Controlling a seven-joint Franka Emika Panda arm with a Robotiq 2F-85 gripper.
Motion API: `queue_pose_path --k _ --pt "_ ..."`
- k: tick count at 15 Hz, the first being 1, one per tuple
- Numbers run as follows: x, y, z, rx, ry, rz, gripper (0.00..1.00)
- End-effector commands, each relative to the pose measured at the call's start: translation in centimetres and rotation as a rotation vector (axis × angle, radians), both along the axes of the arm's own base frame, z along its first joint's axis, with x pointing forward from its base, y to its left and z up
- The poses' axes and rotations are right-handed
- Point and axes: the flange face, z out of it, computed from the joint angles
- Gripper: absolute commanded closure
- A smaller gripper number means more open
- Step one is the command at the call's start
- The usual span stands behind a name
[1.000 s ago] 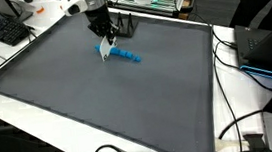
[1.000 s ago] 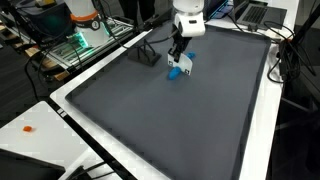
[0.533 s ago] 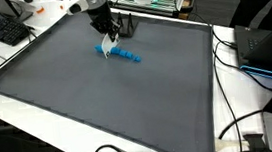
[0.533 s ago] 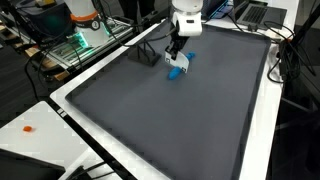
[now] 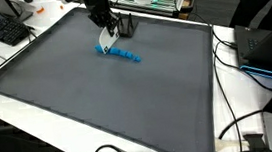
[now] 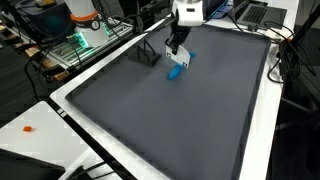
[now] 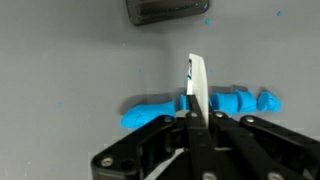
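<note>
— What's that arm got hold of?

— The pincer (image 7: 193, 120) is clamped tight on a thin white blade (image 7: 196, 80) and has nothing else in it. The blade points down at the blue strip (image 7: 200, 104).

— And where does the strip lie?

— Flat on the grey mat (image 5: 98, 100) that covers the counter (image 5: 35, 121), close to the mat's edge on the arm's side. A dark block (image 7: 165, 10) sits just beyond it, not touching it.

— So what's it up to?

— Chopping, I'd say. One end of the strip looks parted into small lumps, and the blade stands crosswise over the long part. From here I can't tell whether the edge touches the strip or hangs just above it.

— What would the next move want?

— A straight lift up with the blade, clear of the strip. The grip needs to be firm enough that the blade doesn't twist or drag the strip sideways.
</note>
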Motion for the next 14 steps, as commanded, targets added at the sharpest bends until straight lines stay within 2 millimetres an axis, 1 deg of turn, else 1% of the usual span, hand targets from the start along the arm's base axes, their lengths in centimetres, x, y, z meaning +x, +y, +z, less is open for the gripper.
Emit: queue_pose_path --k 1,4,8,11,14 --pt "-0.8 -0.2 2.4 0.035 0.002 -0.079 0.99" --pt "-0.9 0.0 4.1 0.061 -0.021 -0.247 0.99" --pt "-1.6 0.5 5.7 0.072 -0.031 -0.463 0.99" --pt "-3.1 0.3 6.1 0.05 -0.003 -0.619 0.99" --pt "-5.0 0.0 5.9 0.03 0.026 -0.777 0.99"
